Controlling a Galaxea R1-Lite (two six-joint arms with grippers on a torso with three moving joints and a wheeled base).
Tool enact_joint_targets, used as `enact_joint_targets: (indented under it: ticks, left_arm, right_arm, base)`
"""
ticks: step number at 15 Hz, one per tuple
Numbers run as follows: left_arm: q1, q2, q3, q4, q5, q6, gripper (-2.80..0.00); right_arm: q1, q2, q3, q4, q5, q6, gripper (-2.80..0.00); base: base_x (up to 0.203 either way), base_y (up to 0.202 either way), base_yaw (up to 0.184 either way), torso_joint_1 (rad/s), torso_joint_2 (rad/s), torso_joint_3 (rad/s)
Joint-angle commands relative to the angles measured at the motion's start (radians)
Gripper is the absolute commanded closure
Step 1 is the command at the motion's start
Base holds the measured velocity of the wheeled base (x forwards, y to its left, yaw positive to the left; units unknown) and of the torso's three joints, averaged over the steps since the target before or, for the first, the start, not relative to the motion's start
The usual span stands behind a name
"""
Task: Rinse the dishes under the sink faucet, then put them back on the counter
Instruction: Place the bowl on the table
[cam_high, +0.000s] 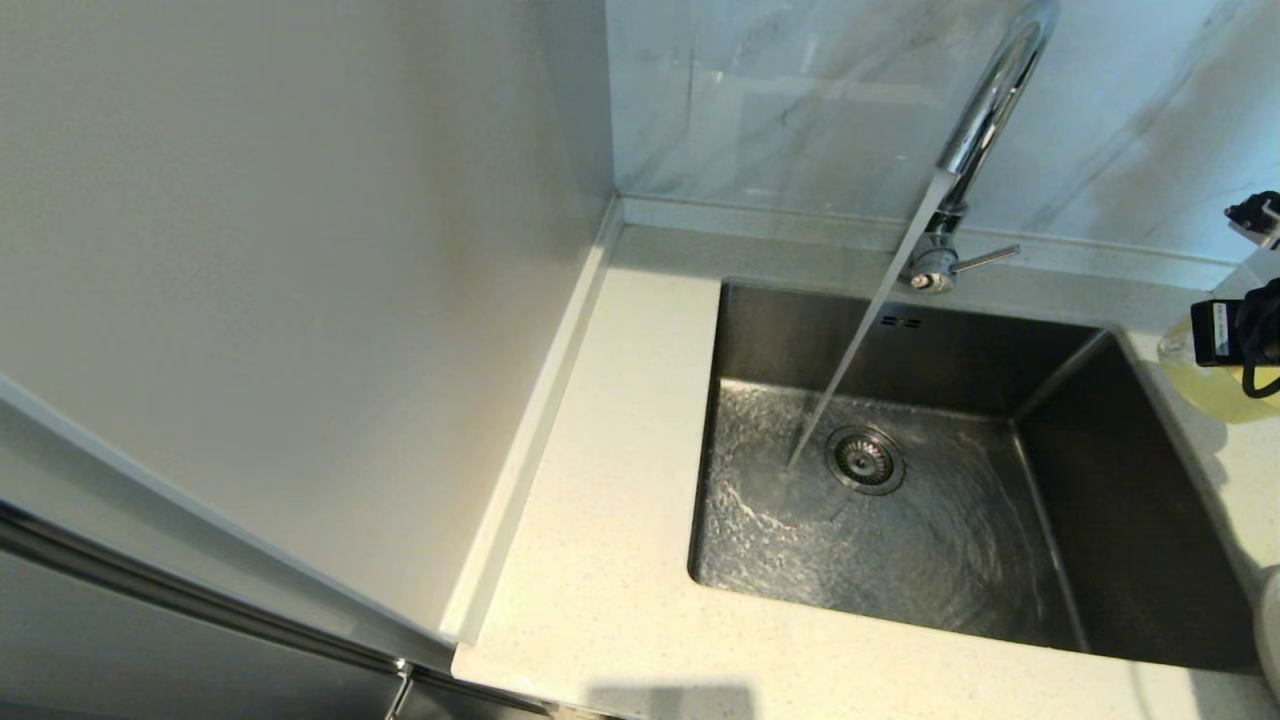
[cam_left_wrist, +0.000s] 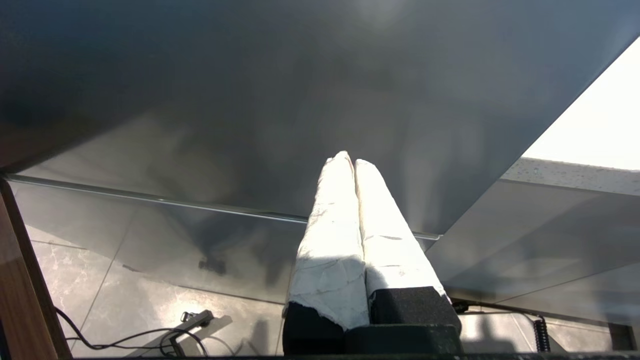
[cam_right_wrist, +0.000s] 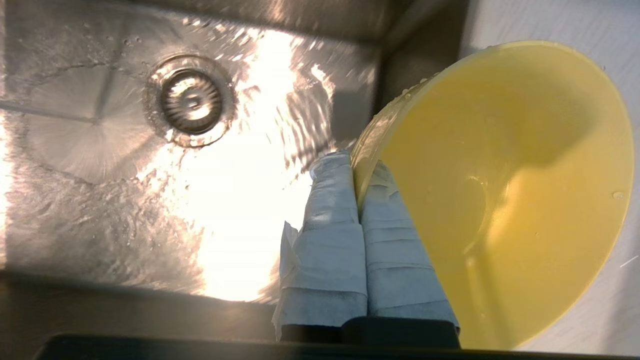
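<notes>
My right gripper (cam_right_wrist: 357, 167) is shut on the rim of the pale-yellow bowl (cam_right_wrist: 500, 190), which is wet and tilted on its side. In the head view the bowl (cam_high: 1205, 390) and right gripper (cam_high: 1245, 335) hang at the far right, above the sink's right edge and the counter there. The chrome faucet (cam_high: 985, 120) is running, and its stream (cam_high: 860, 330) lands beside the drain (cam_high: 864, 459), well left of the bowl. The chopsticks are out of view. My left gripper (cam_left_wrist: 349, 159) is shut on nothing and parked low, facing a dark cabinet front.
The steel sink basin (cam_high: 1100, 480) is wet, with its drain (cam_right_wrist: 191, 101) uncovered. Speckled counter (cam_high: 600, 480) runs along the sink's left and front. A tall white panel (cam_high: 300, 250) stands at left. A white rounded edge (cam_high: 1270, 625) shows at the lower right; I cannot tell what it is.
</notes>
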Motion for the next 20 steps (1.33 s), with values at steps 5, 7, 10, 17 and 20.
enact_joint_targets:
  ticks: [5, 7, 10, 17, 20]
  left_arm:
    - [0.0, 0.0, 0.0, 0.0, 0.001, 0.0, 0.0]
    - [0.0, 0.0, 0.0, 0.0, 0.0, 0.0, 0.0]
    - [0.0, 0.0, 0.0, 0.0, 0.001, 0.0, 0.0]
    - [0.0, 0.0, 0.0, 0.0, 0.0, 0.0, 0.0]
    - [0.0, 0.0, 0.0, 0.0, 0.001, 0.0, 0.0]
  right_arm:
    - [-0.039, 0.062, 0.013, -0.014, -0.059, -0.12, 0.0]
    - [-0.05, 0.085, 0.012, -0.015, -0.058, -0.116, 0.0]
    - [-0.05, 0.11, 0.009, -0.02, -0.06, -0.116, 0.0]
    - [-0.097, 0.201, -0.001, -0.132, -0.128, -0.118, 0.0]
    - [-0.108, 0.2, -0.003, -0.13, -0.125, -0.113, 0.0]
  base:
    - [0.0, 0.0, 0.0, 0.0, 0.0, 0.0]
    - [0.0, 0.0, 0.0, 0.0, 0.0, 0.0]
    - [0.0, 0.0, 0.0, 0.0, 0.0, 0.0]
    - [0.0, 0.0, 0.0, 0.0, 0.0, 0.0]
    - [0.0, 0.0, 0.0, 0.0, 0.0, 0.0]
